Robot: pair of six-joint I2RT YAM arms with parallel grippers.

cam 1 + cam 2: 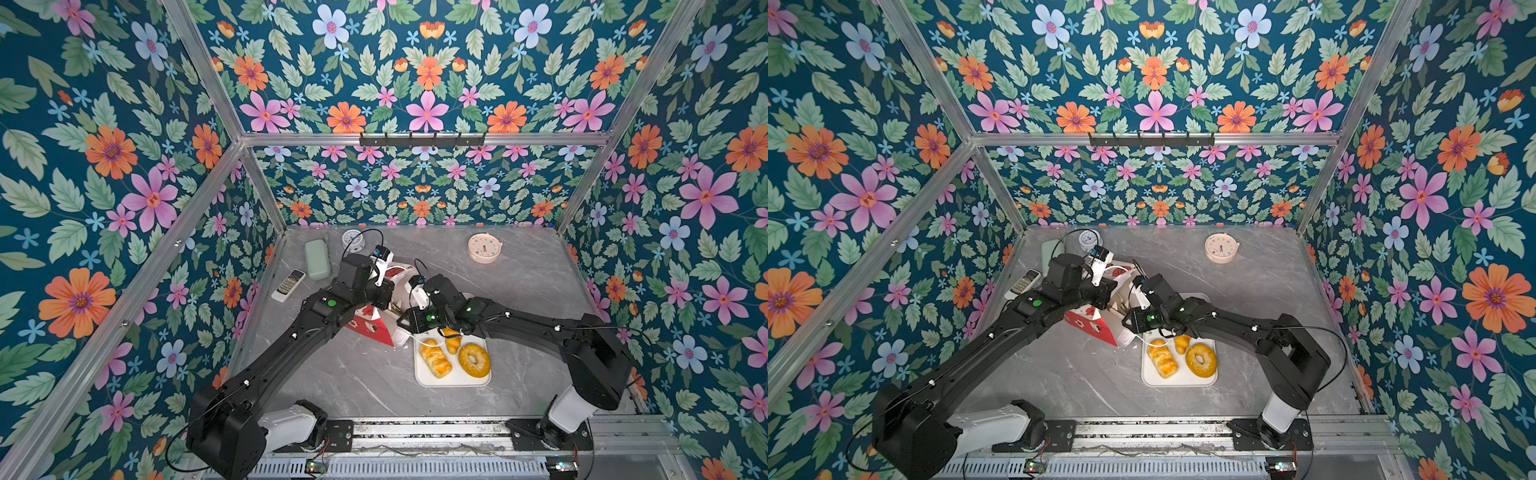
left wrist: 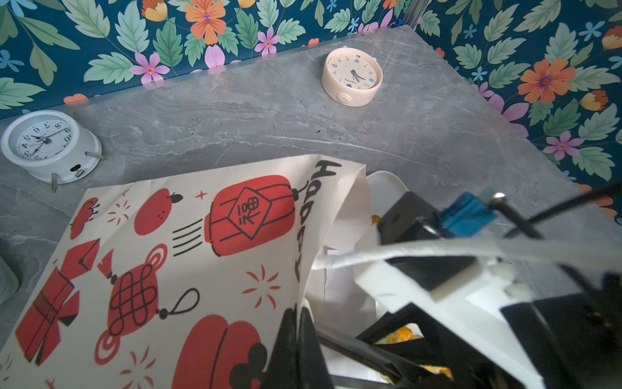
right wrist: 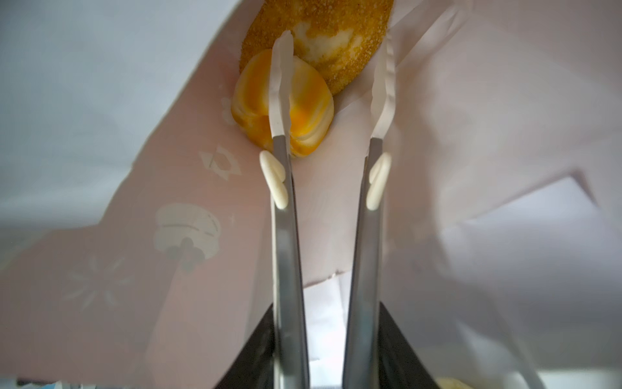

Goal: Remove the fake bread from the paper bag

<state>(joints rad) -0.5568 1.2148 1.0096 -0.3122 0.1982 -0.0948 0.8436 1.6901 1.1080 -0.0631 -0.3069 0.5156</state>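
Grey marble-look table (image 1: 353, 374) is seen in both top views, smooth w/ pale veins. The paper bag (image 2: 168, 252) is laid on its side near mid-table, mouth turned toward the R arm. It is thin creased white paper w/ red lantern and knot prints and black lettering, and from inside the prints are seen ghosted through the wall. Its mouth edge is pinched by the left gripper (image 2: 298, 323), jaws clamped flat on the paper, so the opening is held up. A white rounded-rect tray (image 1: 453, 380), prob. smooth plastic, is set just beside the mouth. Tongs (image 3: 286, 235) w/ steel arms and white scalloped tips are clasped by the right gripper (image 3: 324, 350) and pushed into the bag. The arms are spread and nothing is caught between them; one tip is laid across a bun, the other over bare paper. Progress is judged approx. 3 of 5 done. The ring bagel (image 1: 478, 372) (gritty crust), braided roll (image 1: 435, 358) (glossy, ridged) and croissant (image 1: 453, 343) are placed on the tray, close together. 2 pcs are left deep in the bag, touching: the seeded loaf (image 3: 353, 60), sandy-textured, and the fluted bun (image 3: 309, 97), glossy yellow w/ pale swirls, not yet gripped.
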